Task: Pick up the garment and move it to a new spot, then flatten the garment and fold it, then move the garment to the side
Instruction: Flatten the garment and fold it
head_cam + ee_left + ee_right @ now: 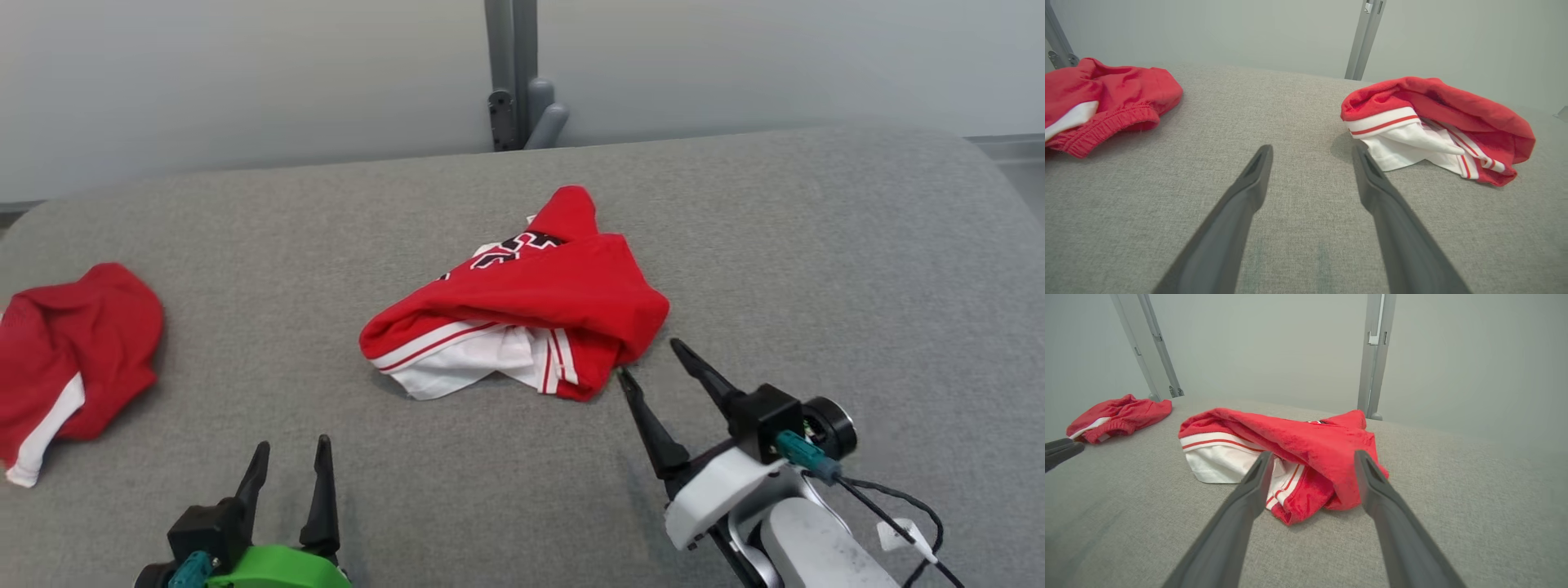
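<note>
Soft, even light — faint shadows, wrist views bowed at edges.

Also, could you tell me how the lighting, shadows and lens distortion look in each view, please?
Head view: soft, even light, no glare, only a faint shadow under the near edge of the striped garment. Left wrist view: the wide lens stretches the left end effector, which blurs toward the bottom edge. Right wrist view: the grey post at left leans strongly, likely wide-angle distortion.
</note>
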